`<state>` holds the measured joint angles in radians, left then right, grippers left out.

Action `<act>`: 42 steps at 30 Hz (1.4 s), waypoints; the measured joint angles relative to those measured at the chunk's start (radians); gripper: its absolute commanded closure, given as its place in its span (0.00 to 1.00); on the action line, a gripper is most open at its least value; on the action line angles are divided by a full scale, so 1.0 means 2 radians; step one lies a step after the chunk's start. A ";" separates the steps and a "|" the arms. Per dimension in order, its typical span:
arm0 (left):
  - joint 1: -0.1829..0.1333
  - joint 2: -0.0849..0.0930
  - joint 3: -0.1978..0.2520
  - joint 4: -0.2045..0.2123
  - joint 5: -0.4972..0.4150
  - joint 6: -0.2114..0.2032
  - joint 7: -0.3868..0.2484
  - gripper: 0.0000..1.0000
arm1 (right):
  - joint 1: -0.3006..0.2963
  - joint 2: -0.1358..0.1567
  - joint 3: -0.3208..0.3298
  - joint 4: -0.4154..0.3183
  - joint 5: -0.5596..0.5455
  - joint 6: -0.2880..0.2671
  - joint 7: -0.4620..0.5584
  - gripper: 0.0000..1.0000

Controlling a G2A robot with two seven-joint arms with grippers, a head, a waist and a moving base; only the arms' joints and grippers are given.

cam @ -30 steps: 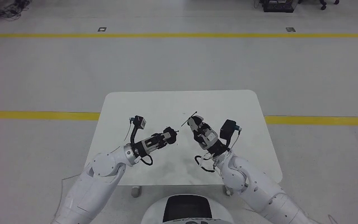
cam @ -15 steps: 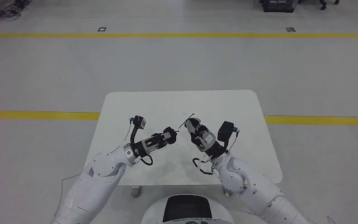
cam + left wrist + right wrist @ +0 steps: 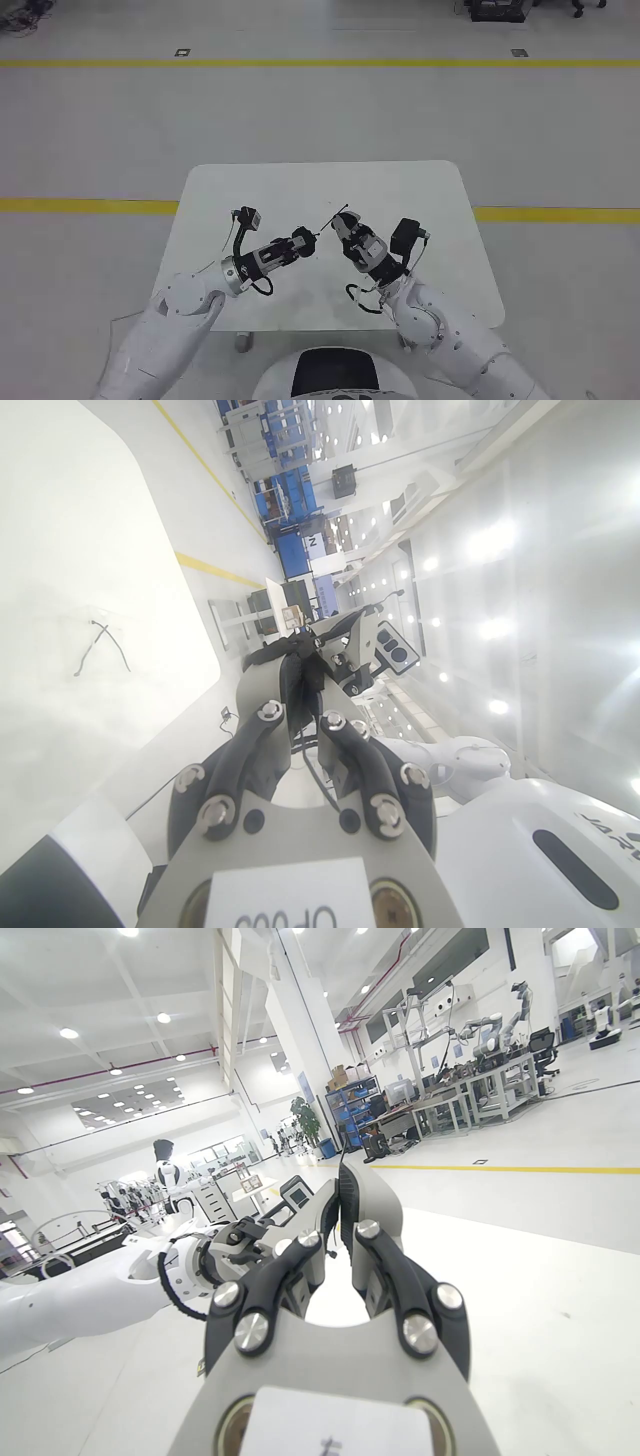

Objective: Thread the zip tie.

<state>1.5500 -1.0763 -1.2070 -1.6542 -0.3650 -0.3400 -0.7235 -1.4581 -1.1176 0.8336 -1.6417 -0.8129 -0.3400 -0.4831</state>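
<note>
Where the white tabletop stands on a pale floor crossed by a yellow line, the work is held in the air over its near half. Far behind, the right wrist view takes in workbenches, a shelf of blue bins, a potted plant and another white robot, all well apart from the work. On the tabletop in the left wrist view are two thin grey crossed lines; whether they are strips or shadows I cannot tell.

The left claw and the right claw point at each other, tips near but apart, both above the tabletop. The right claw is closed tight on the zip tie, a thin black strip that sticks out past its tips. Seen from above, the strip slants, with one end toward the far side of the tabletop and the other toward the left claw. The left claw is closed too, its pads pressed together. Something dark sits at its tips, but whether that is the zip tie I cannot tell.
</note>
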 measured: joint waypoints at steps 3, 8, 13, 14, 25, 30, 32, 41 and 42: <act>0.000 0.000 0.000 0.000 0.000 0.000 0.000 1.00 | -0.001 0.000 0.001 -0.003 0.000 0.002 0.003 1.00; 0.000 0.000 0.000 0.000 0.000 0.000 0.000 1.00 | -0.010 0.000 0.013 -0.012 -0.010 0.000 0.014 1.00; 0.000 0.000 0.000 0.000 0.000 0.000 0.000 1.00 | -0.018 0.000 0.021 -0.020 -0.013 0.000 0.027 1.00; 0.000 0.000 0.000 0.000 0.000 0.000 0.000 1.00 | -0.019 0.000 0.021 -0.022 -0.012 0.000 0.030 1.00; 0.000 0.000 0.000 0.000 0.000 0.000 0.000 1.00 | -0.020 0.001 0.021 -0.027 -0.010 0.000 0.039 1.00; 0.000 0.000 0.000 0.000 0.000 0.000 0.000 1.00 | -0.020 0.001 0.021 -0.027 -0.010 0.000 0.039 1.00; 0.000 0.000 0.000 0.000 0.000 0.000 0.000 1.00 | -0.020 0.001 0.021 -0.027 -0.010 0.000 0.039 1.00; 0.000 0.000 0.000 0.000 0.000 0.000 0.000 1.00 | -0.020 0.001 0.021 -0.027 -0.010 0.000 0.039 1.00; 0.000 0.000 0.000 0.000 0.000 0.000 0.000 1.00 | -0.020 0.001 0.021 -0.027 -0.010 0.000 0.039 1.00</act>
<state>1.5500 -1.0763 -1.2070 -1.6542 -0.3650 -0.3400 -0.7235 -1.4979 -1.1164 0.8761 -1.6949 -0.8336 -0.3400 -0.4041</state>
